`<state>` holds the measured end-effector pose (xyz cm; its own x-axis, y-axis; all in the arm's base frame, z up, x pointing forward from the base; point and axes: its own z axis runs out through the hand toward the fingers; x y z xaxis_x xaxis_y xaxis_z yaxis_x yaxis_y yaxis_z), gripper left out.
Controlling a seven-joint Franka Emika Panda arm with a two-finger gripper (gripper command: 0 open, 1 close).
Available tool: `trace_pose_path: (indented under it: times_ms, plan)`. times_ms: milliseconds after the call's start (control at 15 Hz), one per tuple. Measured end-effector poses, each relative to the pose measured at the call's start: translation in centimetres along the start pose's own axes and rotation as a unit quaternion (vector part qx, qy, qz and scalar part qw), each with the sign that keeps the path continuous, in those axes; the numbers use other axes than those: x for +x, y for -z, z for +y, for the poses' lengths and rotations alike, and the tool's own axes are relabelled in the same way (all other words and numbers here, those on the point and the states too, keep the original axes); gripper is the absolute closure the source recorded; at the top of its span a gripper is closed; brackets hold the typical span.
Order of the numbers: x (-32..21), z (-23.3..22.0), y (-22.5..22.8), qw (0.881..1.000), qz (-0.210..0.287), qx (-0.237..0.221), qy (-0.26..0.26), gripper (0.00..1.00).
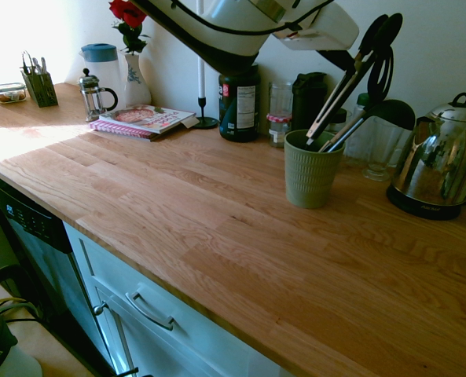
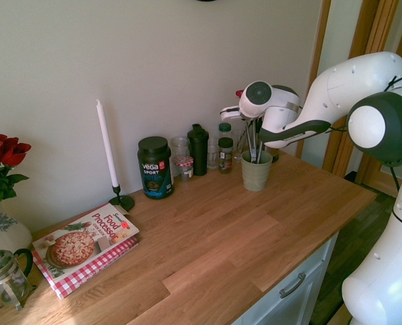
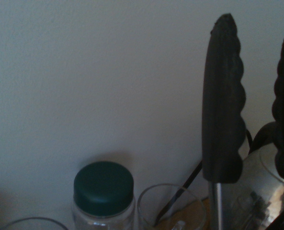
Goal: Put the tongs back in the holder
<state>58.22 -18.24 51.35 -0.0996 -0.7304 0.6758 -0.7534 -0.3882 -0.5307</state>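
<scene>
My gripper, clamped shut on the tongs, hangs above the wooden countertop. The tongs slant down from my gripper, their joined metal end inside the sage-green holder just below it, their black tips pointing up past my wrist. A black utensil leans in the same holder. A chrome kettle sits just beyond the holder, a dark protein tub and a white candle well off to the other side.
</scene>
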Motion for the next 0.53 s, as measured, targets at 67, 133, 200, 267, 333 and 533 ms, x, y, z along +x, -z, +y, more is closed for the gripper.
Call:
trace_pose_path:
  times_ms: [67, 133, 200, 267, 333, 533]
  plan:
    - [-0.4, 0.3, -0.2, 1.000, -0.002, -0.001, 0.003, 1.00]
    - [-1.0, 0.7, -0.4, 1.000, -0.006, -0.003, 0.005, 1.00]
    - [-1.8, 1.3, -0.5, 1.000, -0.012, -0.005, 0.007, 1.00]
    - [-2.7, 2.0, -0.6, 1.000, -0.020, -0.007, 0.012, 1.00]
    - [-3.5, 2.8, -0.7, 0.999, -0.027, -0.010, 0.016, 1.00]
    - [-5.1, 4.3, -0.3, 0.999, -0.042, -0.020, 0.022, 0.00]
